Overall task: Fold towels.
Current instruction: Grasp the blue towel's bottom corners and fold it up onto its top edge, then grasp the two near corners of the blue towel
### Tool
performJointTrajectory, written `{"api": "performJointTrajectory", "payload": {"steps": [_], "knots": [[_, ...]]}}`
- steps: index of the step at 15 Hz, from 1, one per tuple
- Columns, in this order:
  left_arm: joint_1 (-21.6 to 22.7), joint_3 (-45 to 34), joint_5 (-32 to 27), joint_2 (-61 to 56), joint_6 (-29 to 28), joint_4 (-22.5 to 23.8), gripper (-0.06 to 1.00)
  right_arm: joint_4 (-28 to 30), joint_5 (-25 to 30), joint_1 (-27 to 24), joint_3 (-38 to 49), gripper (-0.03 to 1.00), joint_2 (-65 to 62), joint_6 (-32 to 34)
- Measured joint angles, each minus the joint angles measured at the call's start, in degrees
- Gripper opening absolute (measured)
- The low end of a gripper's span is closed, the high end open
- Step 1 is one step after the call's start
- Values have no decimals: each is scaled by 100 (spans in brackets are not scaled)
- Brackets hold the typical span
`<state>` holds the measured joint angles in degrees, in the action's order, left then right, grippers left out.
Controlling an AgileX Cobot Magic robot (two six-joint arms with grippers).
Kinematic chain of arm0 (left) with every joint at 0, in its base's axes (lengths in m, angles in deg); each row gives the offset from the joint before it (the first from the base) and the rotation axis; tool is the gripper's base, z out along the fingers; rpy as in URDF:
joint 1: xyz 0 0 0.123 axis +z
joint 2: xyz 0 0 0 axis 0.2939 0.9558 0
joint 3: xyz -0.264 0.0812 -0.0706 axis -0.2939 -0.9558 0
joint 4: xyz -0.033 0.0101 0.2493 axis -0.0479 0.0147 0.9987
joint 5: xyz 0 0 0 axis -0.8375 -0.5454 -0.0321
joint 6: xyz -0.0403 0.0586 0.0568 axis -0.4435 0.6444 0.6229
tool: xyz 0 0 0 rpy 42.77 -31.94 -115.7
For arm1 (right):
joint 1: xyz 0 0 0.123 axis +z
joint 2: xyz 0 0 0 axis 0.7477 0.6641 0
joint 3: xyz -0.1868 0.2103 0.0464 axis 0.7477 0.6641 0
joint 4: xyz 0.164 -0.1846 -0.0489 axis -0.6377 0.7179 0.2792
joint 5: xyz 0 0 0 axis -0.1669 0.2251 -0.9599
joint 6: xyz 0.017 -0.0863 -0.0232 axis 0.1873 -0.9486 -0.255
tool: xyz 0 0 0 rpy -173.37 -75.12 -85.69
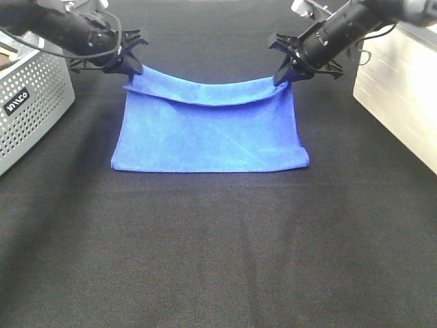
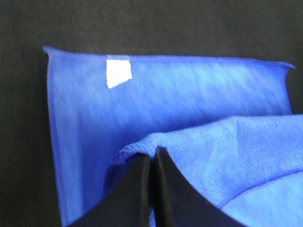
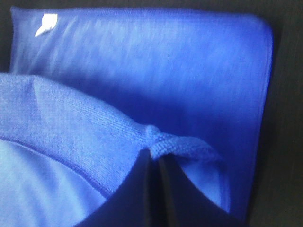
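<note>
A blue towel (image 1: 212, 137) lies on the black table, its near part flat and its far edge lifted and sagging between my two grippers. My left gripper (image 1: 134, 70) is shut on the towel's far left corner; the left wrist view shows its black fingertips (image 2: 142, 163) pinched together on the blue cloth (image 2: 199, 142). My right gripper (image 1: 282, 77) is shut on the far right corner; the right wrist view shows its fingertips (image 3: 144, 158) pinching a bunched hem (image 3: 180, 144). A white label (image 2: 118, 73) shows on the layer below.
A grey perforated basket (image 1: 31, 96) stands at the left edge. A white box (image 1: 403, 96) stands at the right edge. The black tablecloth (image 1: 218, 253) stretches toward the front.
</note>
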<state>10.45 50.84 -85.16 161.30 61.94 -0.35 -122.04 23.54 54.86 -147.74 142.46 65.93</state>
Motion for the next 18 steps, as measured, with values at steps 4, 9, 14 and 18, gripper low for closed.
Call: {"api": "performJointTrajectory", "payload": {"steps": [4,9,14,18], "knots": [[-6,871,619,636,-6,126,0,11,-573,0,-894,0,756,-23],[-52,900,1364,877,229,286,1,11,-1186,6,-928,0,974,-143],[-138,900,1530,940,246,321,48,11,-1495,0,-928,47,997,-143],[-80,900,1117,917,258,590,78,92,-957,0,-928,69,882,-143]]}}
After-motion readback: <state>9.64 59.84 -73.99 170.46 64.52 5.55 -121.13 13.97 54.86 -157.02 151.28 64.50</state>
